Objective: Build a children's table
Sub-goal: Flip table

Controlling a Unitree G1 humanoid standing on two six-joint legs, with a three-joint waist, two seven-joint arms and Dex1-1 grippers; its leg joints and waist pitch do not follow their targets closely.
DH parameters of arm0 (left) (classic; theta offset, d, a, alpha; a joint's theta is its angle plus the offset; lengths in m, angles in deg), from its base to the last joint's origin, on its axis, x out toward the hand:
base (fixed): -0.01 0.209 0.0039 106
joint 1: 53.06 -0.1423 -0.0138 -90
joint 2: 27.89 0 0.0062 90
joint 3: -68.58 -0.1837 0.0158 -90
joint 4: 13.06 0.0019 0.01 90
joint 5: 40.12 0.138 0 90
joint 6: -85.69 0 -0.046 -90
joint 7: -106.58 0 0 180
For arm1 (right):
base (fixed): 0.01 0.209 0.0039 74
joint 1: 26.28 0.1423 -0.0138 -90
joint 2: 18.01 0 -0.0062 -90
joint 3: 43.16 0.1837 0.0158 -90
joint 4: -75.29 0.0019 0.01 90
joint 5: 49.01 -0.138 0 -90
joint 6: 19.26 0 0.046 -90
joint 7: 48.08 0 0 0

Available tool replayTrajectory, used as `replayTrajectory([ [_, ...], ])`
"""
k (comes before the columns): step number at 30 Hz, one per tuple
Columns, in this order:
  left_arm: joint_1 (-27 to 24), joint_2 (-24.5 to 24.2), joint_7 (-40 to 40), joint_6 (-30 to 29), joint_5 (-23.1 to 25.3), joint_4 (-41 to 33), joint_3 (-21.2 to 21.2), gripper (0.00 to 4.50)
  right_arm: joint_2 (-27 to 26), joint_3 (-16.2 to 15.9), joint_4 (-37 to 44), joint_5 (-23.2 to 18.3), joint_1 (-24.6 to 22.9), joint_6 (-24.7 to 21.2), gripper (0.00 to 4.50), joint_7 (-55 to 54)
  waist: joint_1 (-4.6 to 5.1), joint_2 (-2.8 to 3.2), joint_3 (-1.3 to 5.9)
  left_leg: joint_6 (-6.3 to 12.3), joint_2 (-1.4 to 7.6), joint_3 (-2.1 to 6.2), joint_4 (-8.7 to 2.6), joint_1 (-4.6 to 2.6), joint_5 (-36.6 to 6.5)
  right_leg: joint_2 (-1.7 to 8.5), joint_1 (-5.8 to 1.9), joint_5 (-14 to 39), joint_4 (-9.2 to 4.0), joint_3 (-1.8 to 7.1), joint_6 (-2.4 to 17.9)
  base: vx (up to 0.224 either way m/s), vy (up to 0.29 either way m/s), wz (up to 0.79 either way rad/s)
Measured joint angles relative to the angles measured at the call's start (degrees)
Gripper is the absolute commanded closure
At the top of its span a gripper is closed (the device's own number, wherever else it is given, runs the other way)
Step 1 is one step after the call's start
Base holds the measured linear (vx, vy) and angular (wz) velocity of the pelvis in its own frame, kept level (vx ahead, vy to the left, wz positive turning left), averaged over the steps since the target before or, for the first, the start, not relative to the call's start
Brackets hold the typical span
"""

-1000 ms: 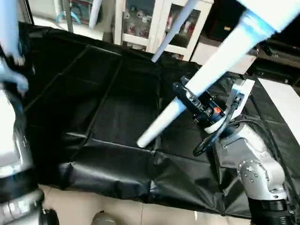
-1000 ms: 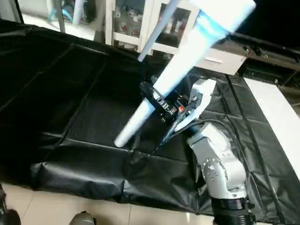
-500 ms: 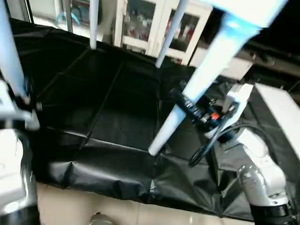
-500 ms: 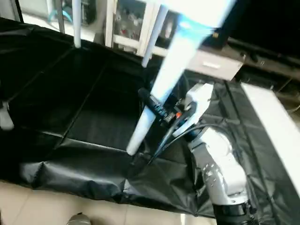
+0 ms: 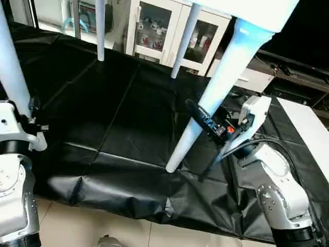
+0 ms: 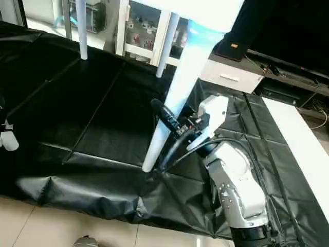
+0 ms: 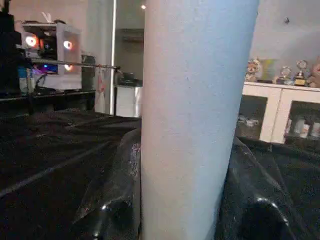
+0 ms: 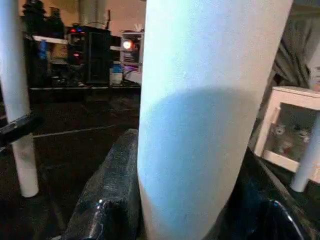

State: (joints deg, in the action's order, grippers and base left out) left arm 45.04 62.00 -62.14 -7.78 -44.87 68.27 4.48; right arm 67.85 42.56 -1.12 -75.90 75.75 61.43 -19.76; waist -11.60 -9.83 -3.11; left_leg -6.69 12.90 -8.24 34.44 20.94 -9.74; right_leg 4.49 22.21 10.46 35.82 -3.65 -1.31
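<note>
The table stood at the frame's top. One leg was clamped by the right gripper, another leg by the left gripper. The legs were judged light, stiff, smooth; best gripped low.

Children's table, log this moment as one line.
children's table: upright, legs down | right gripper: shut on near right leg | left gripper: shut on near left leg | surface: black-covered work table

Silver forearms (black cables)
</note>
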Motion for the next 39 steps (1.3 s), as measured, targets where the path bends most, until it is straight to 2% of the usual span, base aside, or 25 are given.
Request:
replayTrajectory([
  [6,0.01,-0.38,0.36,-0.25,-0.09,0.00,-0.11,2.83,0.00,-0.27,0.57,0.34,-0.37,0.01,2.83,-1.10,0.00,0.00,0.00,0.00,0.00,0.00,0.00,0.00,0.00,0.00,-0.02,0.00,-0.01,0.01,0.00,0.000,0.000,0.00],
  [7,0.01,-0.41,0.38,-0.26,-0.11,0.00,-0.11,2.49,0.00,-0.33,0.70,0.35,-0.45,0.01,2.48,-1.31,0.00,0.00,0.00,0.00,0.00,0.00,0.00,0.00,0.00,0.00,-0.02,0.00,-0.01,0.00,0.00,0.000,0.000,0.00],
  [9,0.01,-0.52,0.44,-0.33,-0.41,0.00,-0.13,2.14,0.10,-0.57,0.83,1.26,-0.51,0.18,2.13,-1.71,0.00,0.00,0.00,0.00,0.00,0.01,0.00,0.00,0.00,0.00,-0.02,0.00,0.00,0.00,0.00,0.000,0.000,0.00],
  [11,0.02,-0.83,1.57,-0.29,-1.83,-0.92,-1.36,2.12,0.89,-0.63,0.72,4.38,-0.66,0.49,2.05,-2.09,-0.04,-0.06,0.03,0.00,0.00,0.04,0.01,0.01,0.00,0.00,-0.04,0.00,-0.01,-0.02,0.00,0.000,0.000,0.00],
  [16,0.06,-1.00,2.83,-0.18,-3.37,-3.87,-2.21,1.69,0.99,-0.73,0.71,5.00,-2.05,0.64,1.49,-2.02,0.12,0.01,-0.01,0.00,0.00,0.04,0.00,-0.03,0.00,-0.02,-0.02,0.00,0.03,-0.02,0.00,0.000,0.000,0.00],
  [21,-0.10,-1.14,3.54,-0.16,-4.53,-5.27,-2.68,1.29,0.56,-0.73,1.02,4.75,-3.27,0.66,1.17,-2.20,0.12,0.43,-0.06,0.00,0.00,0.05,0.00,-0.05,0.00,-0.03,-0.02,0.00,0.04,-0.01,0.00,0.000,0.000,0.00],
  [29,-0.39,-2.77,4.39,-0.16,-6.07,-6.63,-2.56,0.72,0.07,-0.52,4.44,4.69,-5.51,0.63,0.55,-3.32,0.29,1.90,0.10,0.00,-0.01,0.09,-0.02,-0.11,0.00,-0.04,-0.04,-0.01,0.05,0.01,0.01,0.000,0.000,0.00],
  [31,-0.71,-2.77,4.37,-0.16,-6.93,-7.54,-2.01,0.43,0.14,-0.08,5.41,4.51,-6.03,0.32,0.37,-3.79,0.28,2.02,0.11,-0.01,-0.01,0.09,-0.04,-0.11,0.00,-0.04,-0.02,-0.01,0.06,0.01,0.01,0.000,0.000,0.00],
  [36,-2.55,-1.04,3.84,-0.17,-11.07,-10.47,-0.24,0.03,0.95,1.94,8.17,4.07,-7.56,-0.38,0.03,-4.59,0.33,2.10,0.16,-0.01,-0.01,0.08,-0.05,-0.20,-0.01,-0.05,-0.04,-0.01,0.05,0.04,0.01,0.000,0.000,0.00],
  [39,-6.27,1.23,2.76,-0.31,-12.56,-11.62,0.44,0.03,0.79,3.13,11.15,0.61,-9.60,-2.00,0.03,-4.55,0.36,2.12,0.19,-0.01,-0.01,0.07,-0.13,-0.37,-0.01,-0.05,-0.07,0.00,0.04,0.05,0.00,0.000,0.000,0.00],
])
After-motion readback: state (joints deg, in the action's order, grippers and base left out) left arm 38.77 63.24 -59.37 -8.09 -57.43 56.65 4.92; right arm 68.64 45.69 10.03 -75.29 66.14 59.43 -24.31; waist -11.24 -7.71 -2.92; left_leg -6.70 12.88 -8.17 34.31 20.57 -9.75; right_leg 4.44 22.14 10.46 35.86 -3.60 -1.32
